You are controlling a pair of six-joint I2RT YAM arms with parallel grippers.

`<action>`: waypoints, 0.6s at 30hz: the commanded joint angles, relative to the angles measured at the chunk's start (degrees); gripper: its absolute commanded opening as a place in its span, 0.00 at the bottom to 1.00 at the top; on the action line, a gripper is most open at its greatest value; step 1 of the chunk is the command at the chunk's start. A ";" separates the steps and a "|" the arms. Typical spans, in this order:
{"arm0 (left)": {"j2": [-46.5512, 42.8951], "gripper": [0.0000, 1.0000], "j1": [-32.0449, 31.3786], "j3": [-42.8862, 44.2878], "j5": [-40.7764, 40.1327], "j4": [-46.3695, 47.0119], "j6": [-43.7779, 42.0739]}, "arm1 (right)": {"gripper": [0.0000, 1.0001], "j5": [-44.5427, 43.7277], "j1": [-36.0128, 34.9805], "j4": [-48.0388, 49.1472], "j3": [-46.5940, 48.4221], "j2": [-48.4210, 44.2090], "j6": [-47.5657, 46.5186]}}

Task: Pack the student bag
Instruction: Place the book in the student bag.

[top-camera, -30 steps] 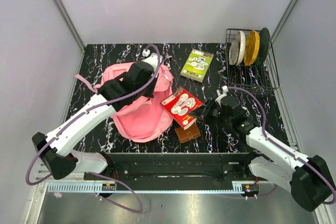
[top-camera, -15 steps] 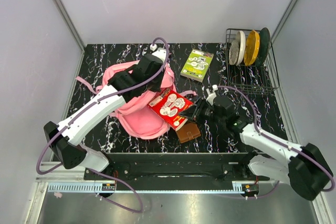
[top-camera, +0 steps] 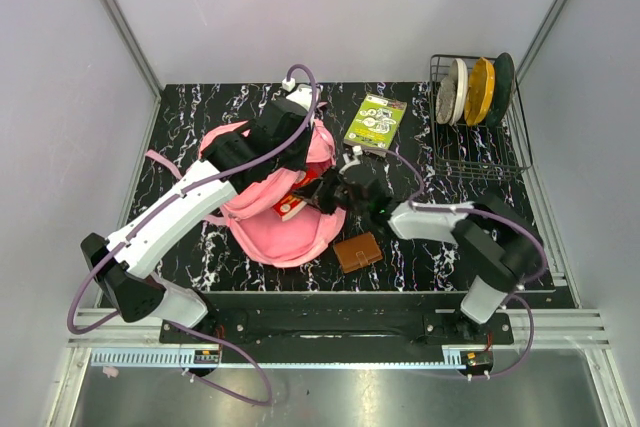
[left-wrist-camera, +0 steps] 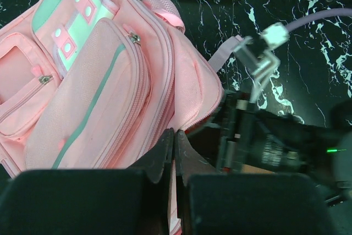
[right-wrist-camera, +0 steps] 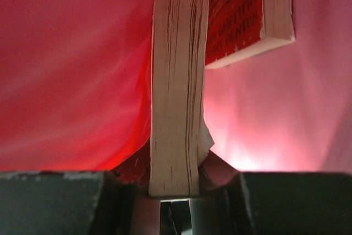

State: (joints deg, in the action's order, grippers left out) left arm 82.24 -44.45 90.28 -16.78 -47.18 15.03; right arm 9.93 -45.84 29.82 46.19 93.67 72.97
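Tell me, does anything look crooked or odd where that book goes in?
Yes. Inside the student bag, the red book is shut and whole in the right gripper, but another red book leans tilted beside it. Nothing looks spilled.

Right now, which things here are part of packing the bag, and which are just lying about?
In the job: student bag, edge pinched by left claw; red book, gripped by right claw, partly inside the bag.
Lying about: dish rack with plates; green book, brown wallet (maybe packed later).
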 commanded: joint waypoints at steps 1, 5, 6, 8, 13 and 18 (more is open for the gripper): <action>-2.43 0.00 -0.29 4.38 -0.54 6.13 1.41 | 0.00 -14.05 -2.49 11.57 7.84 8.09 4.89; -2.78 0.00 -0.20 4.29 -0.80 6.13 1.58 | 0.00 -19.76 -3.81 9.90 14.09 16.09 7.53; -2.87 0.00 -0.20 4.20 -0.89 6.13 1.50 | 0.00 -24.30 -5.12 7.81 15.23 16.80 7.71; -3.13 0.00 -0.20 4.12 -0.98 6.13 1.50 | 0.00 -28.63 -6.27 5.17 18.57 18.64 8.07; -3.84 0.00 -0.20 3.68 -0.89 6.22 1.50 | 0.06 -32.78 -6.98 1.65 25.68 23.83 9.38; -4.72 0.00 -0.20 2.18 -0.89 6.75 1.85 | 0.25 -31.21 -6.98 -2.31 28.60 25.51 8.86</action>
State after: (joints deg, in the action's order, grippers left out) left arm 82.02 -44.42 90.28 -17.06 -47.11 15.51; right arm -17.96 -52.62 27.44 71.44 119.26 81.12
